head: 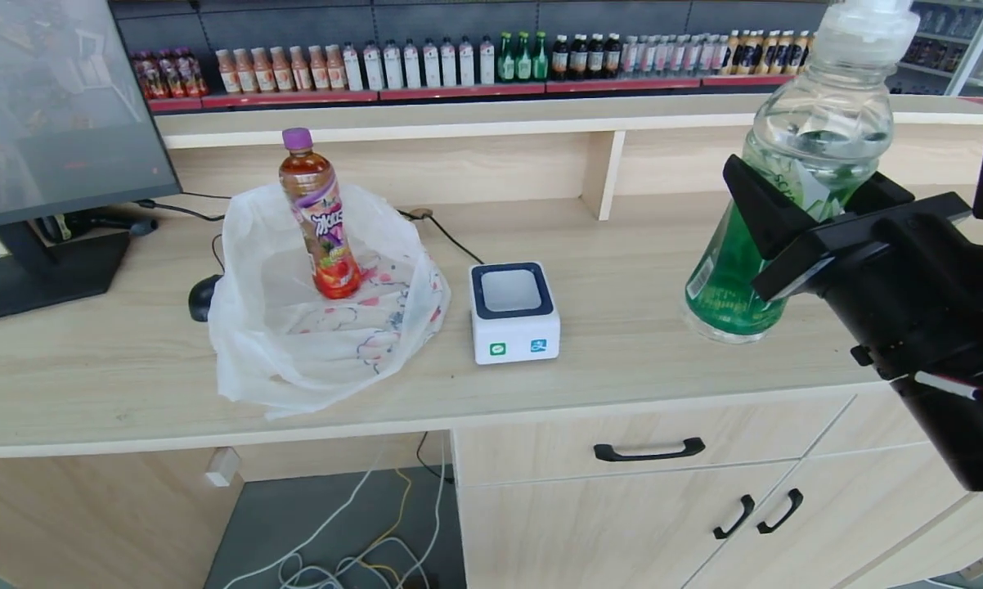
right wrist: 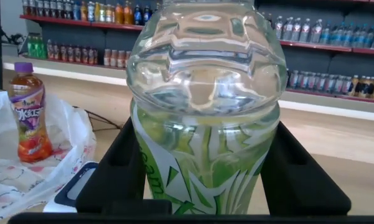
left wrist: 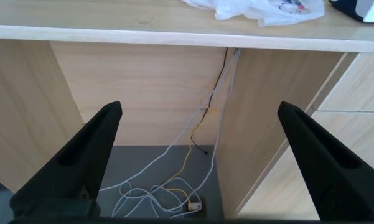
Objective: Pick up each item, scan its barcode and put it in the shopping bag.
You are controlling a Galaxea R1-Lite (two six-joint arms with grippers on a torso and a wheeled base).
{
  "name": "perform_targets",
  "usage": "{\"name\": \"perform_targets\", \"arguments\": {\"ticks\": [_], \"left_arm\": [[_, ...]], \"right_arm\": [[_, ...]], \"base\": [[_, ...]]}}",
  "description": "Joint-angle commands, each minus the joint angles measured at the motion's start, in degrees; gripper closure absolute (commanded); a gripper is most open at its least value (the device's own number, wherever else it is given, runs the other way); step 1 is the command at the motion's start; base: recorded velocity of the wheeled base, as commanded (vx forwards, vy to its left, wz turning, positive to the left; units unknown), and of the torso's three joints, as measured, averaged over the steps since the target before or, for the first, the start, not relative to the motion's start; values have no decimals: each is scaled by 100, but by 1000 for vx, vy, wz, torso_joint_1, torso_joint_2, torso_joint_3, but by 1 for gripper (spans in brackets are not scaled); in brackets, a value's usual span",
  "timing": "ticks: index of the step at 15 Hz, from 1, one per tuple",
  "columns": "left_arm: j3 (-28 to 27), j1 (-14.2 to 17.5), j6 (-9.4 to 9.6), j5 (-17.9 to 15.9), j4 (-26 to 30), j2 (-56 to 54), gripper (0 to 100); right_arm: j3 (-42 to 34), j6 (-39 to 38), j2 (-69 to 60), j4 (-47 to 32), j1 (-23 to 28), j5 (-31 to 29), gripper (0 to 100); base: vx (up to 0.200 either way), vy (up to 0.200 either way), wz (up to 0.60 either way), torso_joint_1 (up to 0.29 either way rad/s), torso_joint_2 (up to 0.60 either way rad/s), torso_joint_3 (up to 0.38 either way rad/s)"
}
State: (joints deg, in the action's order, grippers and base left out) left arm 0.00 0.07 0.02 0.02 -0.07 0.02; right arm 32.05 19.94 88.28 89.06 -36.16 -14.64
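My right gripper (head: 794,214) is shut on a clear bottle with a green label (head: 786,188), held upright above the right side of the counter; up close the clear bottle (right wrist: 205,112) sits between the black fingers (right wrist: 115,168). A white shopping bag (head: 320,327) lies open on the counter's left half, and a red tea bottle with a purple cap (head: 318,214) stands inside it, also the tea bottle (right wrist: 28,112). The white barcode scanner (head: 513,312) sits between the bag and the held bottle. My left gripper (left wrist: 199,162) hangs open near the counter edge, holding nothing.
A monitor (head: 50,106) on a black stand occupies the far left, with a black mouse (head: 202,298) beside the bag. Cables (left wrist: 174,174) trail under the counter. Drawers with black handles (head: 648,450) lie below at right. Shelves of bottles (head: 491,57) line the back wall.
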Motion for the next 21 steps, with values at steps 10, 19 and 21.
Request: {"name": "perform_targets", "arguments": {"ticks": [10,19,21], "left_arm": [[0,1,24,-2,-1,-2,0],[0,1,24,-2,-1,-2,0],[0,1,24,6,-1,-2,0]], "right_arm": [[495,757,286,-12,-208,-83,100],[3009,1328,1130,-2139,-313,691,100],[3361,1469,1279,-2376,-313,910,100]], "base": [[0,100,0,2,2,2],[0,0,0,0,0,0],[0,0,0,0,0,0]]}}
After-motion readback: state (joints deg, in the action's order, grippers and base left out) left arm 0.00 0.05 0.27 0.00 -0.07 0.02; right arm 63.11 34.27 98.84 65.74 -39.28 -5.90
